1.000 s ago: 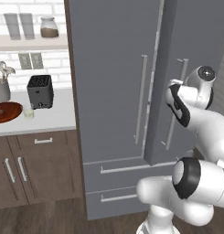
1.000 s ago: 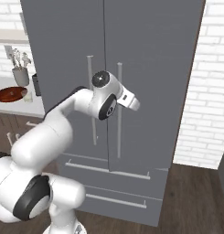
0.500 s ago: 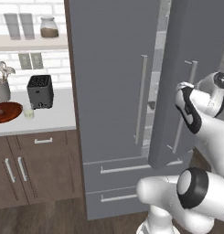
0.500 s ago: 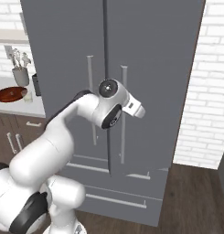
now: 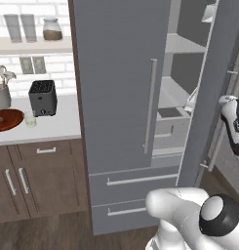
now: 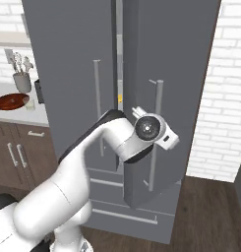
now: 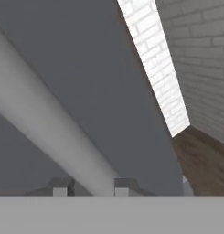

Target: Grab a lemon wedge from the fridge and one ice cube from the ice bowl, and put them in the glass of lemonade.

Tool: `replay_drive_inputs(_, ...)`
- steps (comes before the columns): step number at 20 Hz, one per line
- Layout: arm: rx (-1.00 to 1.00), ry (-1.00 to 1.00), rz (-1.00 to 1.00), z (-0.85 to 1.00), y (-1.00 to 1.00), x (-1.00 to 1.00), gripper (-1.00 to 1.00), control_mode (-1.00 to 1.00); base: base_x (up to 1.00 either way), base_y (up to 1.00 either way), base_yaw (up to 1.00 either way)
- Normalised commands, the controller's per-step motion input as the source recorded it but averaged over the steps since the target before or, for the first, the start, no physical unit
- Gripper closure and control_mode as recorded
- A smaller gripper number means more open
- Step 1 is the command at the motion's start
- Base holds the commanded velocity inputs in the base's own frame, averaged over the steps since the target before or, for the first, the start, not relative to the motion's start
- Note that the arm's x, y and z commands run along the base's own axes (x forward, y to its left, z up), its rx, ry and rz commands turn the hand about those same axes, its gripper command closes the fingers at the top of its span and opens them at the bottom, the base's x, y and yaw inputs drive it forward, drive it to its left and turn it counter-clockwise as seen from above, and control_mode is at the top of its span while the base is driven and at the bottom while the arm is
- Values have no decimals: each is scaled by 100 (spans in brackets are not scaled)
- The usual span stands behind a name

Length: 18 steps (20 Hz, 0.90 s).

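While the claw [image 7: 88, 186] grips its slim silver handle [image 7: 49, 132], the grey fridge [image 5: 121, 97] stands ajar.

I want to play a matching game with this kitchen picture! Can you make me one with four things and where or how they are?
Things:
1. right fridge door
2. ice bowl
3. toaster
4. gripper

Places or states:
A. black, on the counter by the wall
B. swung partly open
C. reddish-brown, at the counter's left end
D. fingers on either side of the door handle

Right pairs: 1-B, 2-C, 3-A, 4-D
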Motion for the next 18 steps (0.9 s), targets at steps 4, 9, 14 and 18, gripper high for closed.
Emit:
replay_drive_inputs(4, 4, -6, -4, 0, -92, -32, 100, -100, 0, 0, 0)
replay_drive_inputs(9, 0, 3, -16, 27, -22, -1, -100, -100, 0, 0, 0)
replay_drive_inputs(14, 2, -9, 0, 82, -21, -50, -100, -100, 0, 0, 0)
replay_drive_inputs(18, 0, -21, 0, 98, 3, -71, -100, -100, 0, 0, 0)
